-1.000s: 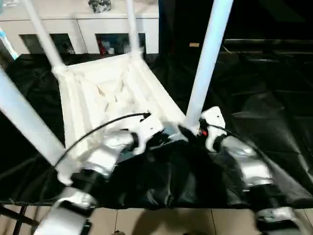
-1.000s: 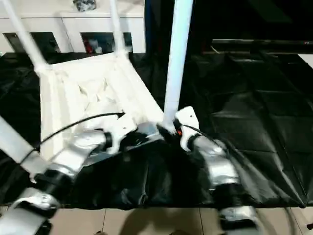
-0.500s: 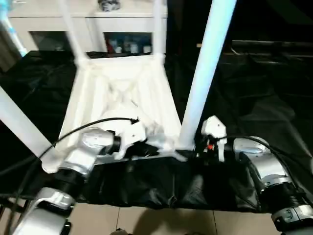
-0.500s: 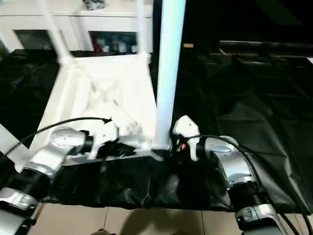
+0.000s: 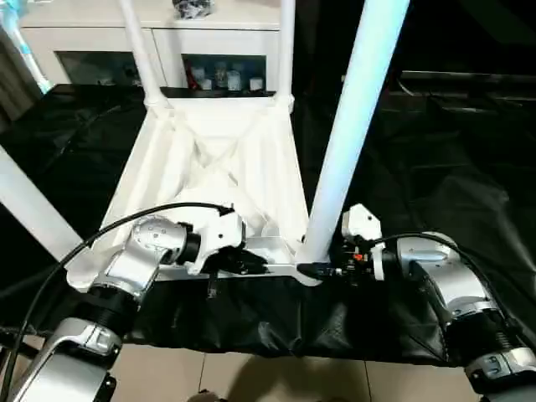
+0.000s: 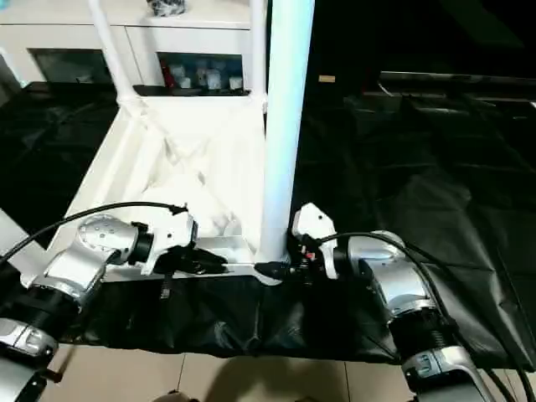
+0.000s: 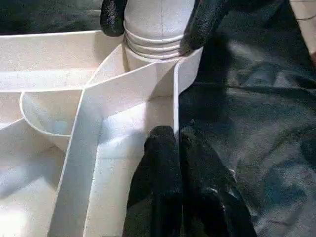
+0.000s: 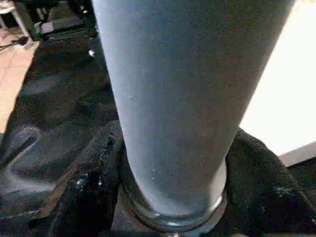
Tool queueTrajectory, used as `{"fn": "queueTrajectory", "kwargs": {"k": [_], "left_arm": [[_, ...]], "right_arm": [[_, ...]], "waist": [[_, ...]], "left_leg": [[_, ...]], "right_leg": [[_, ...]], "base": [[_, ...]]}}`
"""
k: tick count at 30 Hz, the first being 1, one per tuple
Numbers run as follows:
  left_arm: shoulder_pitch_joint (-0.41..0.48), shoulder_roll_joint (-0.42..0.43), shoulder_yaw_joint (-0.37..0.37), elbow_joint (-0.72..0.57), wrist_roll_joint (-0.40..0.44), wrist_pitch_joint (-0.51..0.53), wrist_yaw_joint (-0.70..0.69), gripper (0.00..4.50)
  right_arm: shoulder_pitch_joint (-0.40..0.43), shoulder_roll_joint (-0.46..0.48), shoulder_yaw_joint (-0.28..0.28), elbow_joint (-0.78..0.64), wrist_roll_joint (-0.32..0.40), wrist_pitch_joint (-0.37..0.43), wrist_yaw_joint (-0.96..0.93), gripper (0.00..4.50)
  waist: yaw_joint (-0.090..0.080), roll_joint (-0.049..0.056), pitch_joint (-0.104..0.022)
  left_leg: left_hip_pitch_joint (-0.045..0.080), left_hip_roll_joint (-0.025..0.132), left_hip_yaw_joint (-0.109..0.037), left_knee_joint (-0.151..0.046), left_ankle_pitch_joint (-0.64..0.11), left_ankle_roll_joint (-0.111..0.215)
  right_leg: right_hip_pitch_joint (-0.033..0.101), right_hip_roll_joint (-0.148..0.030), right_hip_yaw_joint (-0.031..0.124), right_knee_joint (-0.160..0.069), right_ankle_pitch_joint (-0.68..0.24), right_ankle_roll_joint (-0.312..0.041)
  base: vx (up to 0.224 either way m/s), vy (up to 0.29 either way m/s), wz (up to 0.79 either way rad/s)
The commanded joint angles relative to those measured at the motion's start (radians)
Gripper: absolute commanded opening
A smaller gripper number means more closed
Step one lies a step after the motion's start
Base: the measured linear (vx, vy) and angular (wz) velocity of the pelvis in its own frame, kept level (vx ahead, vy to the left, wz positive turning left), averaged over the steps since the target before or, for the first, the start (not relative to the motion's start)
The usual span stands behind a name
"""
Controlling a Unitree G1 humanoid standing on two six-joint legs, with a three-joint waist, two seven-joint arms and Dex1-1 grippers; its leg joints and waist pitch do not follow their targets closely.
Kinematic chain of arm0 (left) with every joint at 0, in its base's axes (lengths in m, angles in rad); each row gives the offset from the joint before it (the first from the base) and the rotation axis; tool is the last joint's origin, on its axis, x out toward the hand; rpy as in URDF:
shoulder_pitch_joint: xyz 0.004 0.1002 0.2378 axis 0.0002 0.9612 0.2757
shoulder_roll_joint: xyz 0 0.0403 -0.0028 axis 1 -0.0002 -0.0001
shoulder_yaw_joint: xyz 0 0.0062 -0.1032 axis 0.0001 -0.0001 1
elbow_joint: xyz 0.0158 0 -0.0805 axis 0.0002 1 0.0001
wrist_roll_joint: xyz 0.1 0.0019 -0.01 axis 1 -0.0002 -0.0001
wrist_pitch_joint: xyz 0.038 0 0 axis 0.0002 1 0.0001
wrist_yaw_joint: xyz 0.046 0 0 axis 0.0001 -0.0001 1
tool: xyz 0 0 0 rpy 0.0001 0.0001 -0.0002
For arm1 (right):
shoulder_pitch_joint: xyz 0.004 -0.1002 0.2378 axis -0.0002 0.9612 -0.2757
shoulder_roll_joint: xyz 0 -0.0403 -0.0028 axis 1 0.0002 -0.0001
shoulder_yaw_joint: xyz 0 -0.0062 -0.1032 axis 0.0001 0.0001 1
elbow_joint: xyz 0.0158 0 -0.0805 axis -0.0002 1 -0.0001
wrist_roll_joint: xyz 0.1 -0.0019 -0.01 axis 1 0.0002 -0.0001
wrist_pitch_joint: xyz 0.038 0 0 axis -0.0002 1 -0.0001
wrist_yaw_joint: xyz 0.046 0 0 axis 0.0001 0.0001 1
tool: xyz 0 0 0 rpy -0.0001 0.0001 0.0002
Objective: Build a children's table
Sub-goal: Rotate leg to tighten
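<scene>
Desk point(image 5: 435, 159) covered by black wrinkled sheet point(image 5: 251, 318), sheet hanging over near edge above tiled floor point(image 5: 251, 377). White tabletop point(image 5: 218, 167) lies upside down directly on sheet, ribbed underside up, stretching away from both hands. Near edge of tabletop just beyond left hand point(image 7: 170, 143); near corner socket by right hand point(image 6: 280, 270). Bare black sheet spreads wide on far side of right hand, creased in large folds

It looks like a lab or test room: a counter point(image 5: 435, 167) draped in black sheeting, a white glass-door cabinet point(image 5: 109, 50) holding small bottles, pale floor tiles point(image 5: 276, 377).
</scene>
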Motion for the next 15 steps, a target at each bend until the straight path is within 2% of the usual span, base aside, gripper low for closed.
{"fn": "queueTrajectory", "kwargs": {"k": [1, 3, 4, 5, 6, 7, 9, 10, 12, 15], "left_arm": [[-0.038, -0.043, -0.008, 0.023, 0.049, 0.036, 0.133, 0.0], [-0.04, -0.062, -0.005, 0.027, 0.052, 0.049, 0.161, 0.0], [-0.042, -0.087, -0.005, 0.027, 0.054, 0.067, 0.192, 0.0], [-0.043, -0.108, -0.006, 0.026, 0.056, 0.079, 0.215, 0.0], [-0.045, -0.14, -0.008, 0.029, 0.061, 0.094, 0.252, 0.0], [-0.048, -0.171, -0.01, 0.033, 0.067, 0.106, 0.29, 0.0], [-0.059, -0.247, -0.021, 0.048, 0.086, 0.13, 0.384, 0.0], [-0.06, -0.269, -0.025, 0.052, 0.093, 0.135, 0.409, 0.0], [-0.063, -0.297, -0.03, 0.058, 0.102, 0.141, 0.445, 0.0], [-0.064, -0.325, -0.037, 0.06, 0.111, 0.149, 0.473, 0.0]], "right_arm": [[0.007, 0.044, -0.037, 0.021, -0.025, 0.031, -0.171, 2.63], [0.009, 0.06, -0.054, 0.027, -0.034, 0.029, -0.233, 2.62], [0.017, 0.084, -0.068, 0.023, -0.041, 0.043, -0.297, 2.62], [0.024, 0.103, -0.076, 0.017, -0.045, 0.053, -0.341, 2.62], [0.031, 0.134, -0.081, 0.015, -0.06, 0.058, -0.407, 2.62], [0.035, 0.164, -0.083, 0.016, -0.077, 0.064, -0.473, 2.62], [0.023, 0.245, -0.088, 0.042, -0.113, 0.085, -0.643, 2.62], [0.017, 0.272, -0.09, 0.05, -0.119, 0.088, -0.685, 2.62], [0.002, 0.307, -0.093, 0.065, -0.131, 0.089, -0.755, 2.62], [-0.023, 0.348, -0.103, 0.092, -0.143, 0.08, -0.841, 2.62]], "waist": [[-0.005, -0.011, -0.057], [-0.007, -0.013, -0.056], [-0.009, -0.011, -0.055], [-0.012, -0.014, -0.055], [-0.02, -0.005, -0.055], [-0.022, -0.01, -0.058], [-0.027, 0.008, -0.06], [-0.032, 0.007, -0.059], [-0.035, -0.001, -0.06], [-0.039, 0.004, -0.059]], "left_leg": [[0.009, 0.022, 0.003, -0.07, -0.194, 0.046], [0.011, 0.019, 0.001, -0.073, -0.219, 0.029], [0.011, 0.02, 0.002, -0.073, -0.218, 0.024], [0.008, 0.018, -0.001, -0.074, -0.22, 0.016], [0.006, 0.017, -0.001, -0.075, -0.222, 0.009], [0.005, 0.015, -0.003, -0.073, -0.219, 0.01], [0.006, 0.014, -0.003, -0.072, -0.198, 0.004], [0.005, 0.012, -0.003, -0.073, -0.196, 0.004], [0.003, 0.008, -0.002, -0.072, -0.207, 0.009], [0.005, 0.009, -0.003, -0.074, -0.231, 0.011]], "right_leg": [[0.051, -0.056, 0.042, -0.072, -0.195, -0.229], [0.052, -0.058, 0.041, -0.079, -0.262, -0.206], [0.05, -0.058, 0.043, -0.08, -0.269, -0.202], [0.052, -0.058, 0.042, -0.081, -0.284, -0.191], [0.049, -0.055, 0.042, -0.084, -0.281, -0.183], [0.054, -0.055, 0.041, -0.084, -0.27, -0.182], [0.051, -0.053, 0.042, -0.08, -0.226, -0.189], [0.05, -0.05, 0.041, -0.082, -0.203, -0.195], [0.054, -0.051, 0.04, -0.085, -0.222, -0.189], [0.051, -0.051, 0.039, -0.09, -0.267, -0.18]], "base": [[0.0, 0.0, 0.0], [0.0, 0.0, 0.0], [0.0, 0.0, 0.0], [0.0, 0.0, 0.0], [0.0, 0.0, 0.0], [0.0, 0.0, 0.0], [0.0, 0.0, 0.0], [0.0, 0.0, 0.0], [0.0, 0.0, 0.0], [0.0, 0.0, 0.0]]}}
